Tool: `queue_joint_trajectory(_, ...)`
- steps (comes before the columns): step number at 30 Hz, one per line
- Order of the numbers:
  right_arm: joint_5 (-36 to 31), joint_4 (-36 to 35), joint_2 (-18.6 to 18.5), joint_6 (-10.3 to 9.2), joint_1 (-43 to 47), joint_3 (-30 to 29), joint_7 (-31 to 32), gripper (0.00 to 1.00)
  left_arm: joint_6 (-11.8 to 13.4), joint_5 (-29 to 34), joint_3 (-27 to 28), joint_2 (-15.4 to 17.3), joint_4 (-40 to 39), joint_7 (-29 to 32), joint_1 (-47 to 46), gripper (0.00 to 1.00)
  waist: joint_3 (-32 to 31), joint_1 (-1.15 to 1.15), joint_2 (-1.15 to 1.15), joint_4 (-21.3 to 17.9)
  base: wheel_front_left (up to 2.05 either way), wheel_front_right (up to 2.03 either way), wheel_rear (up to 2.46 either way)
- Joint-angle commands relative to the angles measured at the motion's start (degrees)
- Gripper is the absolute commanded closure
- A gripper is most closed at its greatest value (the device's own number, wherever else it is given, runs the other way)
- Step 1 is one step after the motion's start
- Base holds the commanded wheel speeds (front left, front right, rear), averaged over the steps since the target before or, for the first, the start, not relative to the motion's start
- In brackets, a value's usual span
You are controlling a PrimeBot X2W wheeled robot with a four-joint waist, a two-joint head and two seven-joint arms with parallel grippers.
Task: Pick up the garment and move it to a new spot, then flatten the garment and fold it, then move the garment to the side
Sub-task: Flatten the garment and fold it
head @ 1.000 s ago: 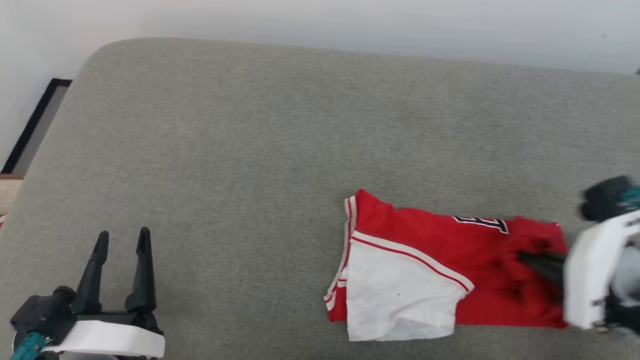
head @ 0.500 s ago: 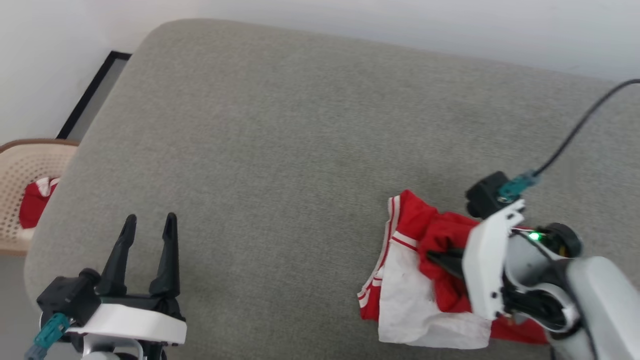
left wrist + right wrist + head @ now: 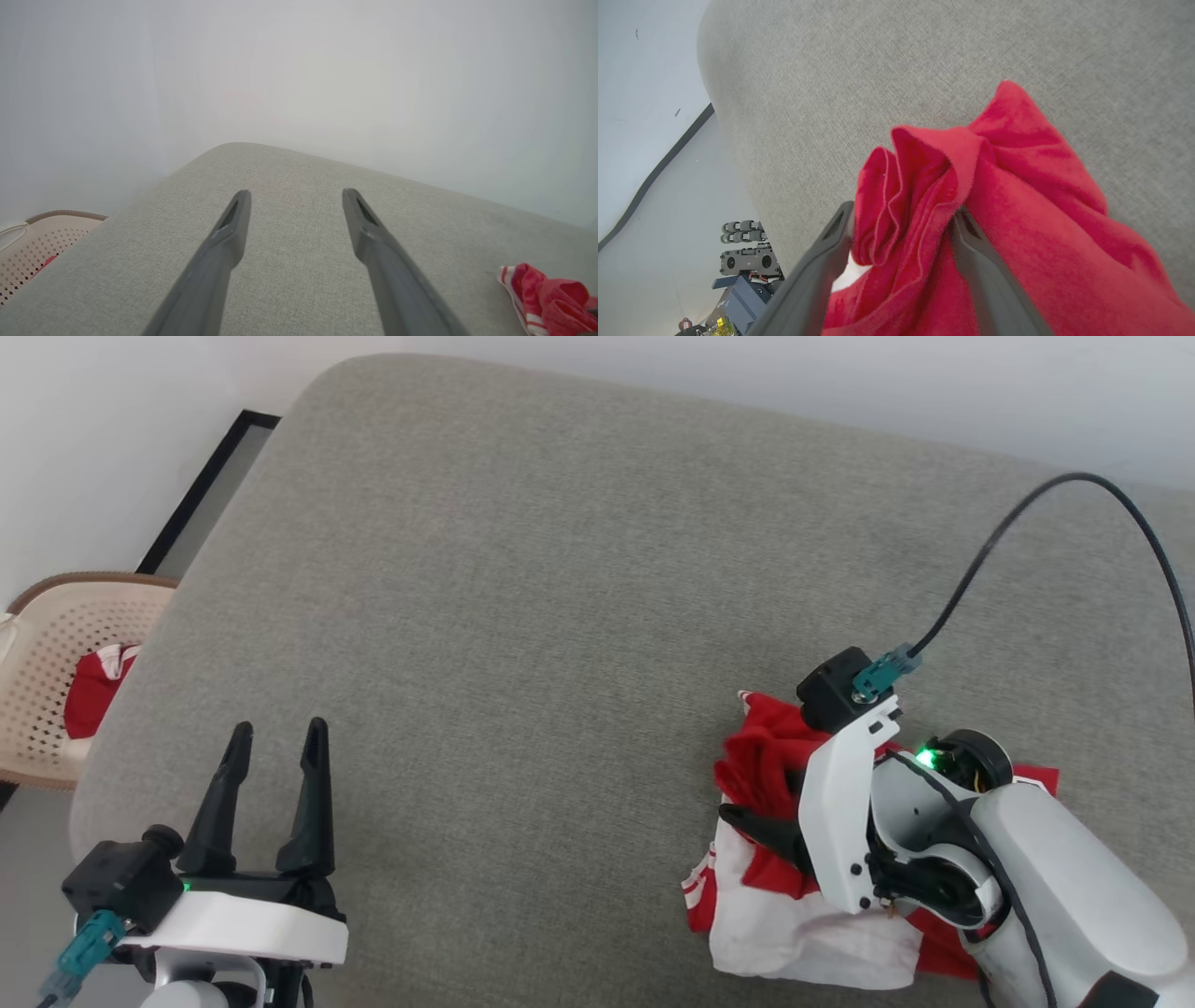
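Your right gripper (image 3: 901, 212) stands open in the bunched jersey (image 3: 756, 761).
The red-and-white jersey lies crumpled at the near right of the grey cushion (image 3: 513, 616). A red fold rises between the parted fingers, and nothing pinches it. Your left gripper (image 3: 279, 728) hovers wide open over the cushion's near left, well apart from the cloth.

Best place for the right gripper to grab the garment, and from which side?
Probably the bunched red ridge of the garment: it stands up off the cushion, folds running along the fingers of the open right gripper. Come from the robot's right, as now, and pinch across it.
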Motion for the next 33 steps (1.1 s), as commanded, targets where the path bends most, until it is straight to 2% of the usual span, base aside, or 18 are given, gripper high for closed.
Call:
queue_joint_trajectory(1, 0.35, -0.05, -0.35, 0.0, -0.58, 0.27, -0.32, 0.0, -0.14, -0.21, 0.2, 0.07, -0.21, -0.28, -0.61, 0.0, -0.12, 0.0, 0.0, -0.31, 0.0, 0.0, 0.0)
queue_joint_trajectory(9, 3.31, -4.26, -2.0, 0.0, 0.32, -2.25, -3.3, 0.0, -0.14, -0.33, 1.78, 0.57, -0.64, -0.28, 0.49, 0.0, -1.19, 0.0, 0.0, -3.3, 0.0, 0.0, 0.0)
queue_joint_trajectory(19, -0.61, -9.24, -4.61, 0.0, 5.21, -11.28, -11.91, 0.0, -0.14, -1.03, 3.97, 1.82, -2.07, -0.29, 2.64, 0.0, -3.04, 0.0, 0.0, -8.39, 0.0, 0.0, 0.0)
queue_joint_trajectory(24, -2.84, -10.77, -4.33, 0.0, 9.12, -15.85, -18.09, 0.0, -0.14, -1.24, 4.04, 2.76, -2.74, -0.29, 3.93, 0.0, -4.69, 0.0, 0.0, -10.87, 0.0, 0.0, 0.0)
queue_joint_trajectory(33, -7.72, -8.94, -2.37, 0.0, 16.83, -22.7, -28.93, 0.0, -0.15, 0.95, 5.44, 3.98, -2.88, -0.28, 7.54, 0.0, -8.52, 0.0, 0.0, -14.52, 0.0, 0.0, 0.0)
